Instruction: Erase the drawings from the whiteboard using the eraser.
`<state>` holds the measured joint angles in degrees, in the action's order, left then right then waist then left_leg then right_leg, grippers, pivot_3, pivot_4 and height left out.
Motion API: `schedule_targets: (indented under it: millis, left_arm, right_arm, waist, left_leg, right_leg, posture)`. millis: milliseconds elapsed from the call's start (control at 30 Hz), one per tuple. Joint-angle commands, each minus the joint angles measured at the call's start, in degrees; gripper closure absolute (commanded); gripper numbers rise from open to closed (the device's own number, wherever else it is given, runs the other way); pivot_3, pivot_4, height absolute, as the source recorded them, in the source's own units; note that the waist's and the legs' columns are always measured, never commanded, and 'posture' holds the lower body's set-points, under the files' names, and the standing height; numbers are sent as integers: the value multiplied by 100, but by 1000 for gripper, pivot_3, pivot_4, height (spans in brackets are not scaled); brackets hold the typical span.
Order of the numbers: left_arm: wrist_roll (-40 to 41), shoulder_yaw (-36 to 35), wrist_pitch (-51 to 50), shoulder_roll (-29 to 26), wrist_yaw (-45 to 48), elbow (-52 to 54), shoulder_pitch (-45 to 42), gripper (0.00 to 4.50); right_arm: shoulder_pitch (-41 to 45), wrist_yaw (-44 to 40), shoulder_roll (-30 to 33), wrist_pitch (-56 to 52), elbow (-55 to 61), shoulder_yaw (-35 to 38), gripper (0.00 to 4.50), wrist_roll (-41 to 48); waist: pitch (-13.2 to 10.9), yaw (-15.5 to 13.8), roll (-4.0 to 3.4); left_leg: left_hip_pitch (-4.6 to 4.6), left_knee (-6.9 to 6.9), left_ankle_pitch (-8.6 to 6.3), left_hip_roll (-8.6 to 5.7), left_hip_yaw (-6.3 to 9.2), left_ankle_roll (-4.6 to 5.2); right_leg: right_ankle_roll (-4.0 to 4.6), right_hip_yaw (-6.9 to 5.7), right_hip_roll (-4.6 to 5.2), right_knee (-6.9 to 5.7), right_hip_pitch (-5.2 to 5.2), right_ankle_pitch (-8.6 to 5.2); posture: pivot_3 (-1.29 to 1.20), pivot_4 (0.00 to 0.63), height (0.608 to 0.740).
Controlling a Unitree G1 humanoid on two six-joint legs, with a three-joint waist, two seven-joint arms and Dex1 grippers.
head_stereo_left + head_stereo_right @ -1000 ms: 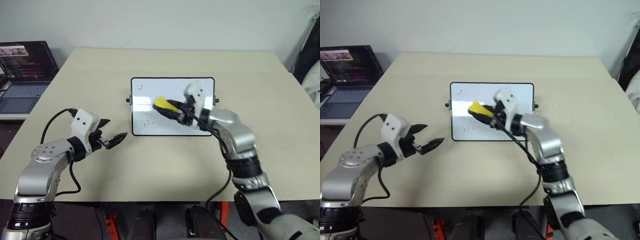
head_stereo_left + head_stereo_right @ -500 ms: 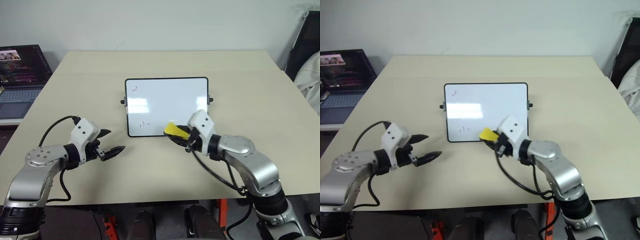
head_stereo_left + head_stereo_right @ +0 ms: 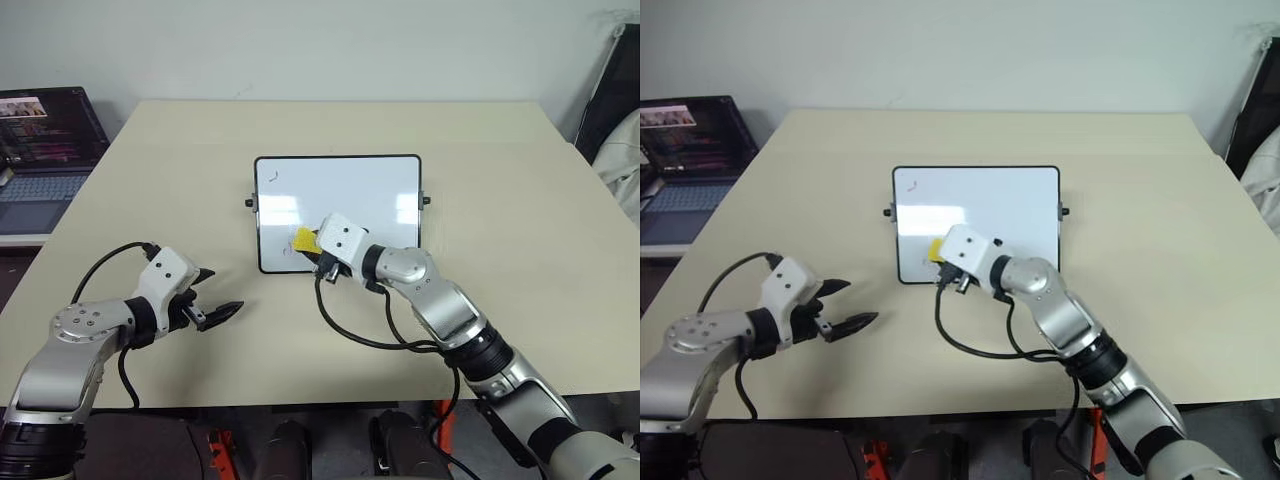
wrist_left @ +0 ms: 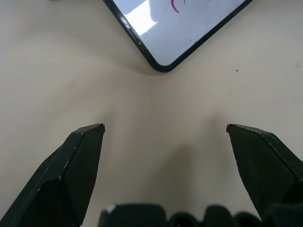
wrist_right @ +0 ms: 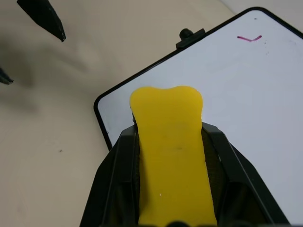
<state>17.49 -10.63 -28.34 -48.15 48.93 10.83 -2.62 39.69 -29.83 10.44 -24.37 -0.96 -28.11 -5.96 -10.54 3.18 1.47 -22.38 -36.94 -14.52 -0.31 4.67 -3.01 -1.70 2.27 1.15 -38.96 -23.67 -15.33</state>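
The whiteboard (image 3: 345,190) stands tilted in the middle of the table. My right gripper (image 3: 312,250) is shut on the yellow eraser (image 3: 302,240) and holds it over the board's near left corner. In the right wrist view the eraser (image 5: 168,142) sits between the two black fingers (image 5: 124,156), with the board's corner beneath it. One small drawing (image 3: 273,176) shows at the board's far left corner, also as a red-purple tick (image 5: 249,38). A purple stroke (image 4: 176,5) lies near the near left corner. My left gripper (image 3: 218,292) stands open and empty over the table, left of the board.
An open laptop (image 3: 45,140) sits off the table's far left corner. A dark object with pale cloth (image 3: 612,110) stands past the right edge. Black cables trail from both wrists over the tabletop (image 3: 520,200).
My right gripper has carried the eraser from the board's middle to its near edge, then left to the near left corner. The left gripper has sunk a little. The camera has shifted.
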Motion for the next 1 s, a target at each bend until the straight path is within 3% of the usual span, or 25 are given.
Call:
schedule_targets:
  millis: [33,267,433,533,767,1000]
  left_arm:
    - [-11,-71,23,-83,-27,233,-56,0]
    - [-25,86,24,-57,22,176,-255,0]
    - [-51,187,41,-53,48,95,-371,0]
    - [-59,218,42,-40,45,82,-387,0]
    - [-63,203,32,-55,83,112,-304,0]
    - [-59,178,30,-73,107,154,-209,0]
  right_arm:
    - [291,278,-121,559,-389,111,3190,-270]
    - [815,561,-536,1653,-2186,-171,3190,-819]
    - [1087,333,-630,2258,-3222,-663,3190,-1403]
    - [1173,139,-587,2491,-3462,-977,3190,-1762]
    - [1588,927,-779,2678,-3865,-499,3190,-1880]
    - [999,-209,-262,2695,-3597,-918,3191,-2091]
  waist:
    - [0,0,0]
    - [0,11,0]
    - [1,15,2]
    - [1,15,2]
    - [1,15,1]
    - [5,-9,7]
  left_leg:
    - [0,0,0,0,-1,0]
    - [2,1,0,1,-5,0]
    - [3,0,0,-2,-7,0]
    - [10,1,0,0,-6,0]
    - [52,0,1,1,-3,2]
    - [53,1,1,-4,-1,2]
  right_leg:
    - [0,0,0,0,0,0]
    - [1,-1,-3,-2,-1,0]
    - [1,3,-4,-3,-1,1]
    - [1,1,-5,-4,4,1]
    - [1,4,-7,-7,39,1]
    - [1,-1,-7,-4,46,1]
  posture:
    - [0,150,740]
    - [0,150,740]
    - [0,150,740]
    - [0,150,740]
    - [0,150,740]
    - [0,150,740]
